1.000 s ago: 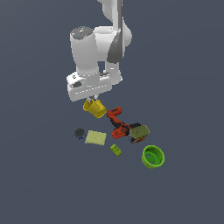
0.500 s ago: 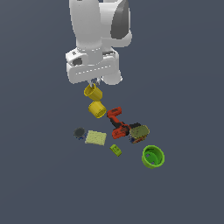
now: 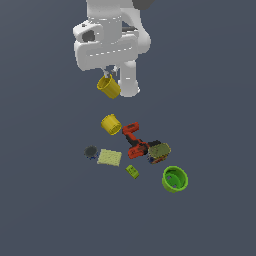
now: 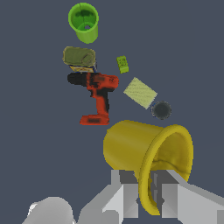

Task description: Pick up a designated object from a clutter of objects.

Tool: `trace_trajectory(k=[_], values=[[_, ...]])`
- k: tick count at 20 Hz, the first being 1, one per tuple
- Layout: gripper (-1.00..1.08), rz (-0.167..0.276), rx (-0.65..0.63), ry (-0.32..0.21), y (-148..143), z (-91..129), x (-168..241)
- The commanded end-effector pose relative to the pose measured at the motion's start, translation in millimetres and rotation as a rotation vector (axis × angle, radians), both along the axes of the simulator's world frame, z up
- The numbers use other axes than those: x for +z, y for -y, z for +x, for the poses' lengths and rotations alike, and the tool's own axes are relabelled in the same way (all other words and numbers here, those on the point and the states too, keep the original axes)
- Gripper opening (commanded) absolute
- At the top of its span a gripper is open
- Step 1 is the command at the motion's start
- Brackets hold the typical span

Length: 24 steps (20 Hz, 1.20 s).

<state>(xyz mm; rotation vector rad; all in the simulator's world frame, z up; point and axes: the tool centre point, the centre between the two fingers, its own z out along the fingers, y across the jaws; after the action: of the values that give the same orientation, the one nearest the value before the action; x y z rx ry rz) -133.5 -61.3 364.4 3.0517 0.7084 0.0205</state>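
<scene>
Small cup (image 3: 108, 87) is in the gripper (image 4: 151, 192), fingers (image 4: 124, 197) pinched on its rim wall, one inside and one outside. It hangs tilted in the air, well above the clutter. On the surface below: other yellow cup (image 3: 111, 124) on its side, drill (image 3: 134, 141) just beside it, olive can (image 3: 159, 150) at the drill's head, green cup (image 3: 175, 179), pad (image 3: 109, 157), small block (image 3: 132, 171), dark can (image 3: 90, 151).
</scene>
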Motion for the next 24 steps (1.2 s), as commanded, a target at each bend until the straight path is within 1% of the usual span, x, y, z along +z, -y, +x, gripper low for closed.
trace_trajectory(k=[1,6,11,24], values=[[-1.00,0.001,0.000,-0.003,-4.3,-3.6,20.0],[-1.00,0.003,-0.001,-0.009,-10.6,-7.8,50.2],[-1.00,0.005,-0.001,-0.013,-14.6,-9.8,69.7],[-1.00,0.005,-0.001,-0.014,-16.9,-9.4,85.4]])
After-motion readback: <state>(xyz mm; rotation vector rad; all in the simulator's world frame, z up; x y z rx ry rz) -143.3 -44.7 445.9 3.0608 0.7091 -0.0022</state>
